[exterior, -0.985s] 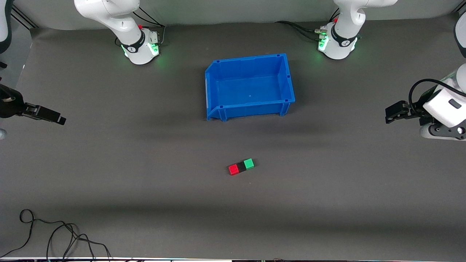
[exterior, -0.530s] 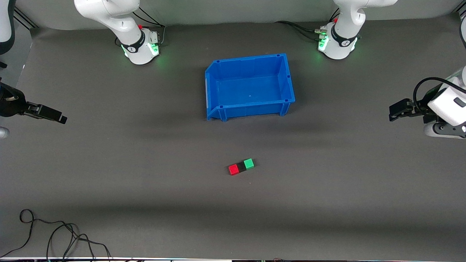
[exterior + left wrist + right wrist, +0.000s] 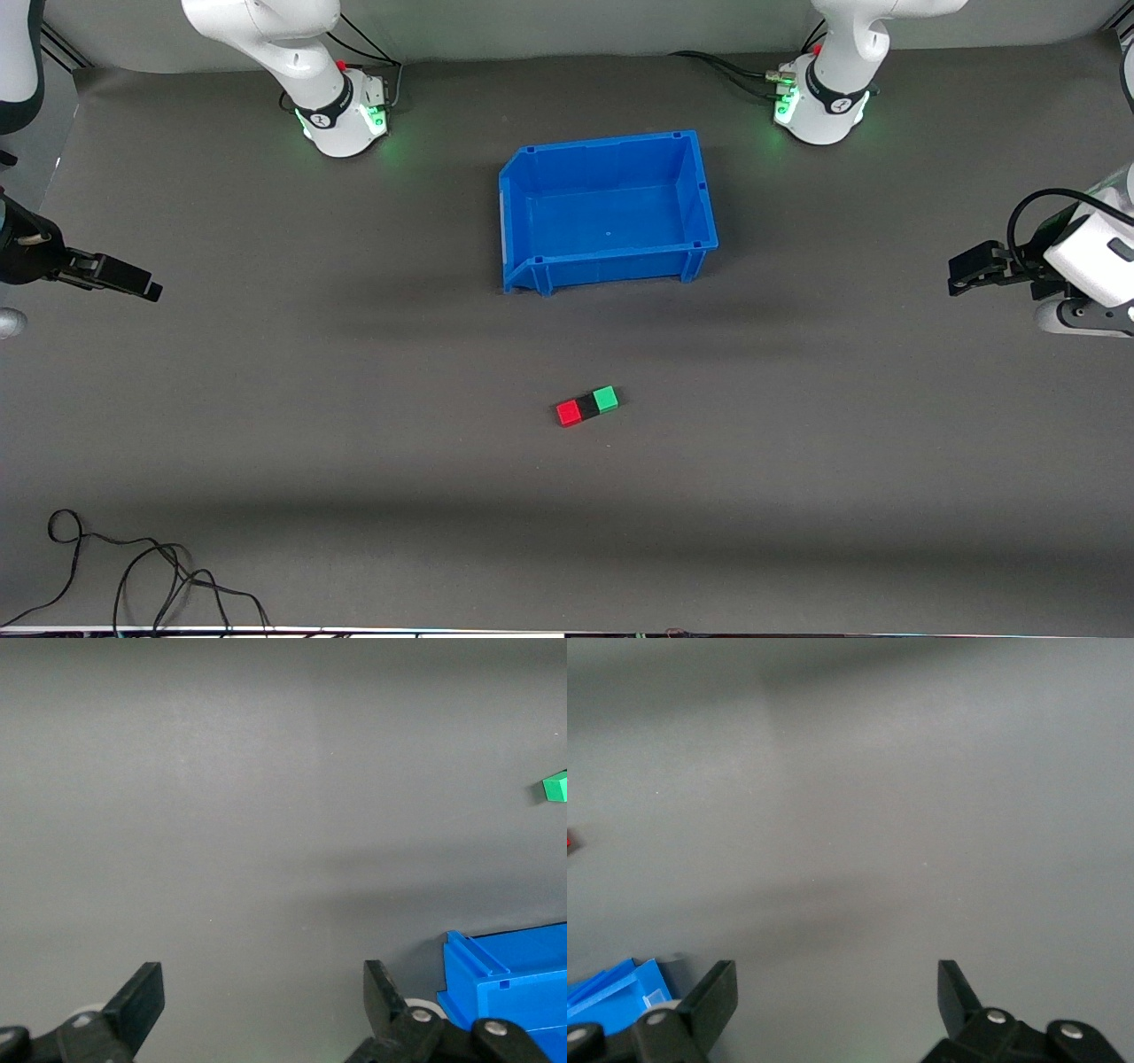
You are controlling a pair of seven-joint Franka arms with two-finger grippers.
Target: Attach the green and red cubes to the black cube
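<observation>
The red cube (image 3: 568, 413), the black cube (image 3: 587, 406) and the green cube (image 3: 606, 399) lie in one touching row on the mat, black in the middle, nearer to the front camera than the blue bin (image 3: 532, 226). My left gripper (image 3: 959, 273) is open and empty over the mat at the left arm's end of the table. My right gripper (image 3: 146, 290) is open and empty over the right arm's end. The left wrist view shows its open fingertips (image 3: 146, 992) over bare mat and the green cube (image 3: 555, 787). The right wrist view shows open fingertips (image 3: 722, 988) and a sliver of the red cube (image 3: 569, 841).
The blue bin stands empty mid-table, between the two arm bases; its corner shows in the left wrist view (image 3: 505, 988) and the right wrist view (image 3: 611, 988). A loose black cable (image 3: 133, 576) lies at the mat's near corner at the right arm's end.
My left gripper has drawn back a little toward the left arm's end of the table. My right gripper has barely moved. The cubes have not moved.
</observation>
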